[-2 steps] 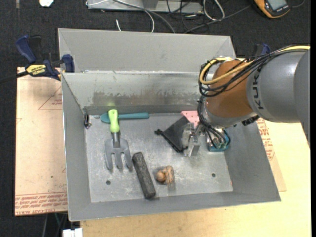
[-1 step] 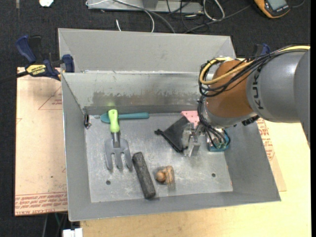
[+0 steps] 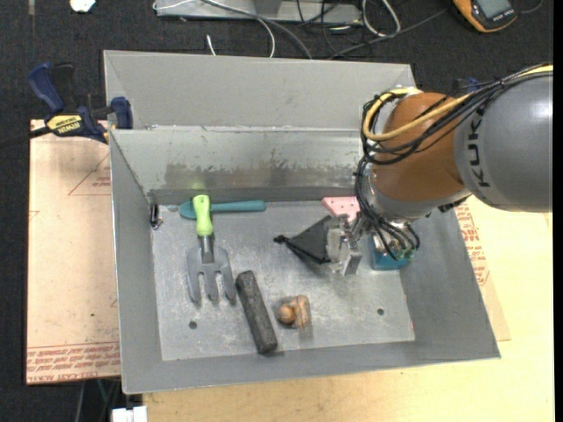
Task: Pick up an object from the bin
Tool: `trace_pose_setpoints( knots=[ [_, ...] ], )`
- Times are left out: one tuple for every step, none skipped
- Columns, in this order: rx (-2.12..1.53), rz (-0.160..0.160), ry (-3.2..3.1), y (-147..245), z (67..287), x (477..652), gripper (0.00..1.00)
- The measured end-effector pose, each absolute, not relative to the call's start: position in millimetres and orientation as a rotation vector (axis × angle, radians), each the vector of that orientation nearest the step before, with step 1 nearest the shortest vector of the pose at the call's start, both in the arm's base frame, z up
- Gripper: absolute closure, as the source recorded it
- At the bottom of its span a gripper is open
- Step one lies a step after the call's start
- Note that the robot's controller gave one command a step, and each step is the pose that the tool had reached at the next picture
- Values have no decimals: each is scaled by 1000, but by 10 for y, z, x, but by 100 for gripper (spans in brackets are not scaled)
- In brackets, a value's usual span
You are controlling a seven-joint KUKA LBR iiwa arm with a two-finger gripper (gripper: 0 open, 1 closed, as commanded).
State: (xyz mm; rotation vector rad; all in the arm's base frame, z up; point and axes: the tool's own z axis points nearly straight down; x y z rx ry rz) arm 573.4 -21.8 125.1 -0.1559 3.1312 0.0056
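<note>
My pincer hangs just beside the black wedge in the middle of the bin; how open it is, I cannot tell.

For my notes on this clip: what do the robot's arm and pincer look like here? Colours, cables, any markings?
The arm is a thick, rounded grey link with black lettering, of which "KU" is readable. Its wrist wears a bulbous orange cover, with black and yellow cables looped over it. The pincer below is small and of silvery metal.
</note>
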Motion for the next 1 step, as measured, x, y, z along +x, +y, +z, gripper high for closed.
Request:
trace_pose_setpoints(
  knots=[
    [-393, 5, 3110, -63, 2018, 5663, 100]
  ],
)
